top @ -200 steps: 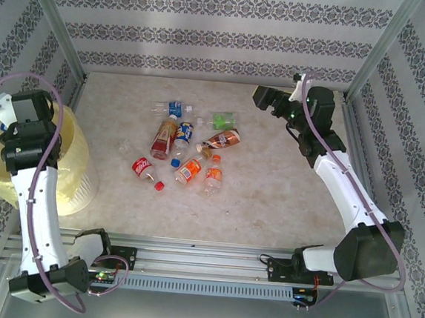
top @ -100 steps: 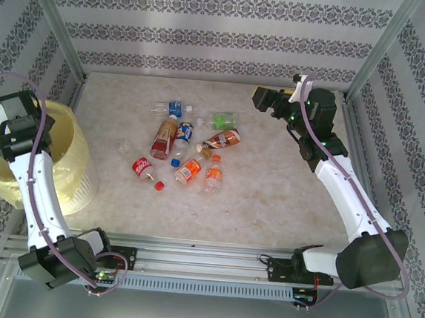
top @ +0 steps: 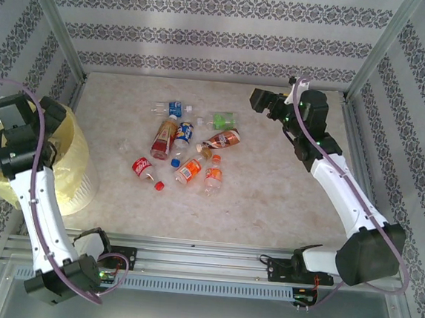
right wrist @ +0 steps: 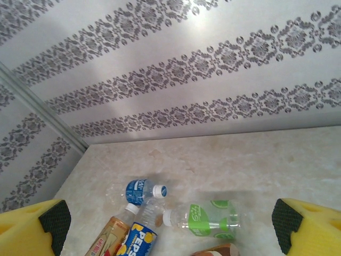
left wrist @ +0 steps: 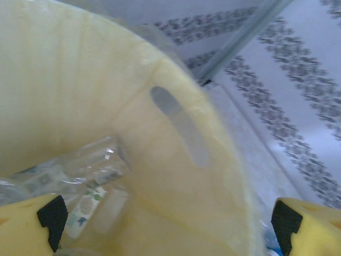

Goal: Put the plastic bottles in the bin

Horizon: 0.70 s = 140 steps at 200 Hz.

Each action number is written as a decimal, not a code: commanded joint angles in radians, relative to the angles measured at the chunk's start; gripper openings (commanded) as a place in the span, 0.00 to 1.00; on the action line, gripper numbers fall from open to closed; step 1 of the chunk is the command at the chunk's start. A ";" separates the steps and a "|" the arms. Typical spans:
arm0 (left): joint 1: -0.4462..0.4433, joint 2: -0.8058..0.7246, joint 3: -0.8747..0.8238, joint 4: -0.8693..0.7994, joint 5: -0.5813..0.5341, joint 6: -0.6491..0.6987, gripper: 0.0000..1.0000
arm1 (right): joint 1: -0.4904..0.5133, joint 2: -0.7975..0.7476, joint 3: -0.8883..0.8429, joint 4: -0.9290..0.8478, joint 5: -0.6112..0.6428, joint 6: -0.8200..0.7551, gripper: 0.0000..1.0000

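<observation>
Pale-yellow translucent plastic formed the bin (top: pixel 76 171), which stood beneath the wrist of the left arm. The left gripper (left wrist: pixel 168 223) hung over the bin's open mouth with its jaws spread wide and nothing between them. Its black-tipped yellow fingers (left wrist: pixel 52 214) were not seen to touch the bin wall. Inside the bin lay clear bottles, one with a white and green label, on their sides against the inner wall, below the slot handle (left wrist: pixel 178 125).

The other plastic bottles (top: pixel 187 146) lay loose on the marble-patterned table (top: pixel 269 194), in a cluster well apart from the bin and all outside it. Nearest the bin was a red-labelled bottle (top: pixel 143 168). At the cluster's edge away from the bin lay a green-labelled bottle (right wrist: pixel 205 217) on its side, with a blue-labelled bottle (right wrist: pixel 139 190) and a Pepsi bottle (right wrist: pixel 137 240) near it. The right gripper (right wrist: pixel 170 226) was held above the table, beyond the cluster from the bin, with its jaws fully parted, gripping and touching nothing.
</observation>
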 commanded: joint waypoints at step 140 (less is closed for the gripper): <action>-0.858 0.195 0.031 0.297 0.033 0.040 1.00 | 0.141 0.087 -0.220 -0.133 0.213 0.433 0.98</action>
